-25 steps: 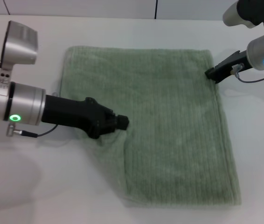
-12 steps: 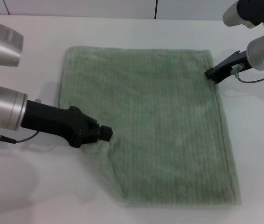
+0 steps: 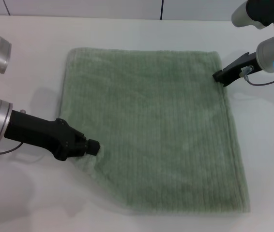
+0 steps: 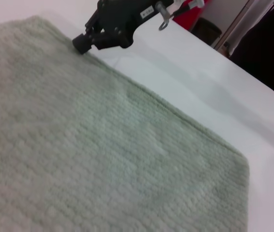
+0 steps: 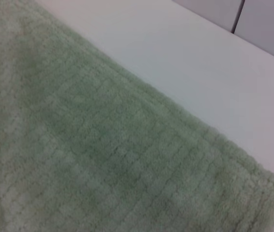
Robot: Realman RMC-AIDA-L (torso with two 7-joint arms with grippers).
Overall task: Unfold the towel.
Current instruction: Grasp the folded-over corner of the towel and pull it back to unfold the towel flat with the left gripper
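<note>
The pale green towel [image 3: 161, 125] lies spread on the white table [image 3: 25, 193], nearly flat. Its near left part runs slantwise toward my left gripper [image 3: 93, 147]. That gripper is shut on the towel's near left edge, low over the table. At the far right corner my right gripper [image 3: 218, 76] is shut on the towel's edge. The left wrist view looks across the ribbed towel [image 4: 79, 159] to the right gripper [image 4: 81, 43] at that corner. Towel [image 5: 79, 145] and bare table fill the right wrist view.
Bare white table surrounds the towel on all sides. A wall with dark seams [image 3: 161, 9] runs along the back. In the left wrist view the table's edge [image 4: 272, 96] drops off, with a red object [image 4: 195, 12] and dark shapes beyond.
My left gripper has moved toward the near left, dragging the towel's edge with it and spreading the cloth wider. The right gripper has stayed at the far right corner.
</note>
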